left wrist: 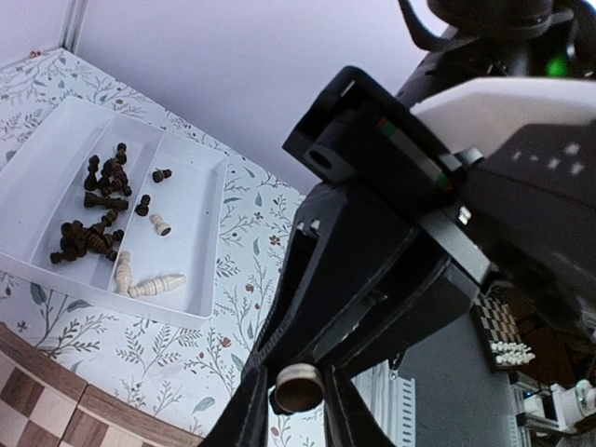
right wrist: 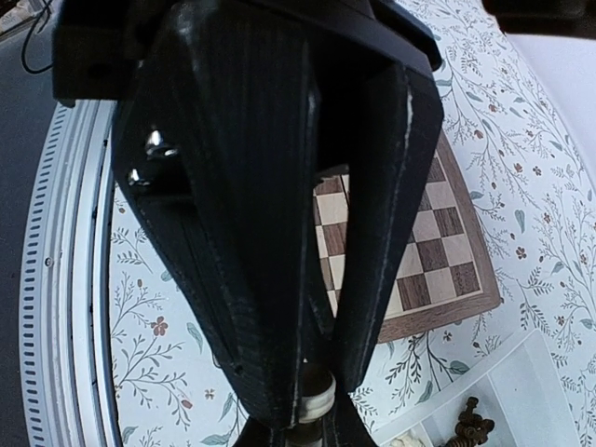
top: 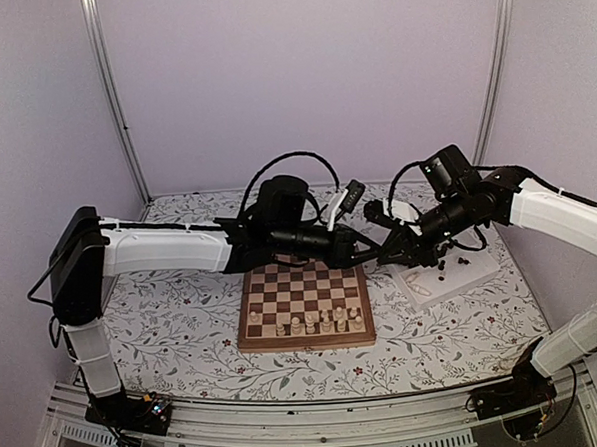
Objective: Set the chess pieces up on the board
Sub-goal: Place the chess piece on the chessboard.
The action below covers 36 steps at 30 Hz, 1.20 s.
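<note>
We see the two claws meeting in the air above the far right corner of the board [top: 297,289], which lies flat on the flowered worktop [top: 178,315]. The right claw [right wrist: 317,396] is clenched around a single cream chess piece [left wrist: 298,388] at its fingertips. The left claw [left wrist: 296,402] has a finger close on each side of that piece's round base, but we cannot tell whether it is pressing. A row of cream chessmen [top: 327,321] stands along the board's near edge. Just right of the board sits a white tray [left wrist: 191,214]. It holds a heap of dark chessmen [left wrist: 93,200] in one compartment and a few lying cream ones [left wrist: 154,284] in the next.
</note>
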Motion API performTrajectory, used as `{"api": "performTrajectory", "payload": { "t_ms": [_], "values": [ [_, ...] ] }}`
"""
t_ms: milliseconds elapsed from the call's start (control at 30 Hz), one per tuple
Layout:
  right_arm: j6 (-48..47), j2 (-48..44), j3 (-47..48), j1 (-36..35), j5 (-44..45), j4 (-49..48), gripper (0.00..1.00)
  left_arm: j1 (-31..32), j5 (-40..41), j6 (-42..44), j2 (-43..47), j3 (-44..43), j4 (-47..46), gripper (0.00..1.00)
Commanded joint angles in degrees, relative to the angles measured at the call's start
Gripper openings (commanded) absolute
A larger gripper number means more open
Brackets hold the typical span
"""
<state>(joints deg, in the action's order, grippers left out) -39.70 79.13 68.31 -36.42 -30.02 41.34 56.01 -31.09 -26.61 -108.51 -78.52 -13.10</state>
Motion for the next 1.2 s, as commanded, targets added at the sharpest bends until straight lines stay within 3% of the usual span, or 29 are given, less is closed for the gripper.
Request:
{"api": "performTrajectory", "payload": {
  "t_ms": [0, 133, 300, 400, 600, 667, 967, 1167],
  "values": [
    [-0.02, 0.04, 1.48, -0.64, -0.04, -0.43, 0.06, 0.33, -2.05, -0.04, -1.42, -1.46, -1.85, 0.18],
    [-0.02, -0.18, 1.54, -0.62, 0.03, -0.47, 0.09, 0.2, -2.73, 0.0, -1.55, -1.35, -2.01, 0.12],
    [1.6, -2.69, 1.34, 1.55, -2.95, -0.35, 0.32, -1.11, 0.8, -1.53, 1.66, 3.03, -6.44, 0.11],
    [3.45, -4.83, 1.8, 5.45, -8.74, -0.06, 0.38, -2.11, 4.91, -3.52, 5.06, 7.55, -12.76, 0.11],
    [16.65, -3.6, 1.59, 16.87, -33.84, -5.24, 0.38, -3.05, 11.12, -7.07, 7.42, 13.61, -25.95, 0.11],
    [23.15, -1.94, 0.79, 17.99, -38.37, -7.93, 0.38, -2.97, 11.78, -7.82, 6.91, 14.23, -29.17, 0.11],
    [37.19, 5.48, 0.65, 17.99, -47.83, -16.58, 0.43, -1.25, 11.32, -8.35, 3.27, 11.56, -33.95, 0.11],
    [39.11, 6.67, 0.24, 17.25, -49.09, -18.44, 0.42, -0.39, 10.58, -8.69, 1.29, 9.79, -34.12, 0.11]
  ]
}}
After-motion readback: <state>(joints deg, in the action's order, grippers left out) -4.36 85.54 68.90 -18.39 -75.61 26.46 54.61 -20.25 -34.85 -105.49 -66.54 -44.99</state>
